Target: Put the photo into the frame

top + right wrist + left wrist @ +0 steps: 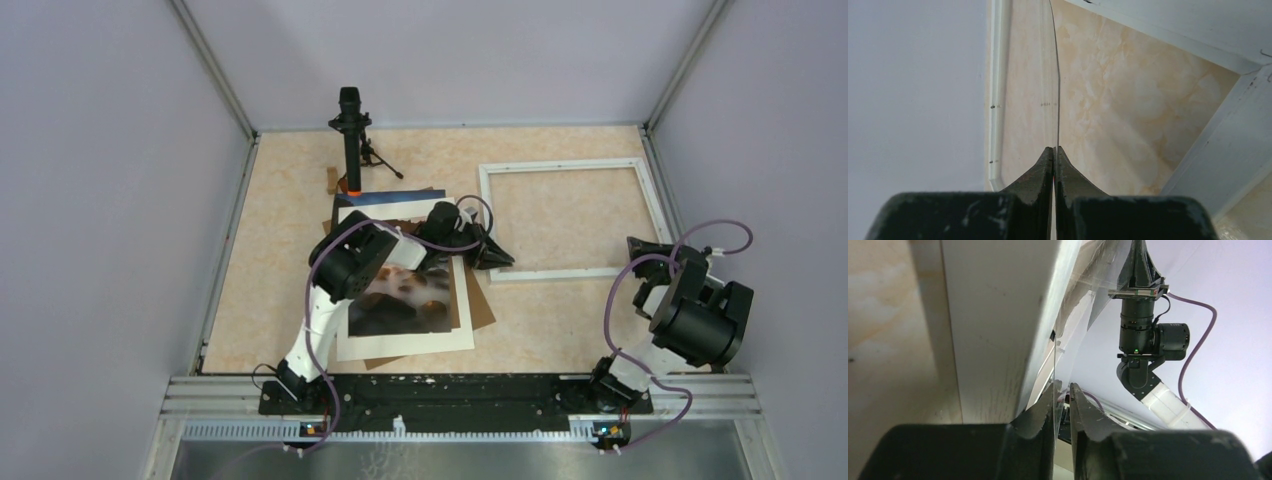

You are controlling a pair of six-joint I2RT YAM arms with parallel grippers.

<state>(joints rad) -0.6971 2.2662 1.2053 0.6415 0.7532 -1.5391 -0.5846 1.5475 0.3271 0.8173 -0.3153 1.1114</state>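
The photo (400,305), a dark print with a white border, lies flat under my left arm. The white frame (563,164) rests on the table at the back right. A thin clear sheet (1058,75) runs edge-on from my right gripper (1053,148), which is shut on it beside the frame's near right corner (640,248). My left gripper (497,258) is at the frame's near left corner. Its jaws (1063,385) stand slightly apart, the clear sheet (1083,300) between them and lying against one finger. The frame's rail (998,315) is just to their left.
A brown cardboard sheet (482,305) pokes out from under the photo. A black device on a small tripod (350,130) stands at the back, left of the frame. Grey walls close in the tabletop on three sides.
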